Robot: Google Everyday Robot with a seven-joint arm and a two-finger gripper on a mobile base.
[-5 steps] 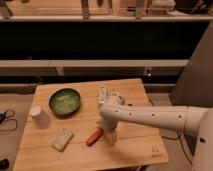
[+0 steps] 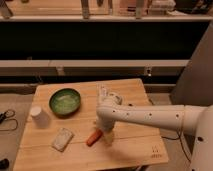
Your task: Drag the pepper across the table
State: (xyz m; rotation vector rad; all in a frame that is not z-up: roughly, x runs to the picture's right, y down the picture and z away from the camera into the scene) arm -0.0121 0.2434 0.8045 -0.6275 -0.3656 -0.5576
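My tool stood beside the pepper, low on the counter.
The tool pointed down at the wood, just at 3 o'clock of the pepper, which lay tilted near the front edge, about 6 o'clock from the counter's middle. I could not tell whether the two touched, but the tool was wide open. The green bowl sat at 10 o'clock, the white cup at 9, and the pale sponge at 8.

My arm reaches in from the right. My end effector points down, low over the front of the surface.
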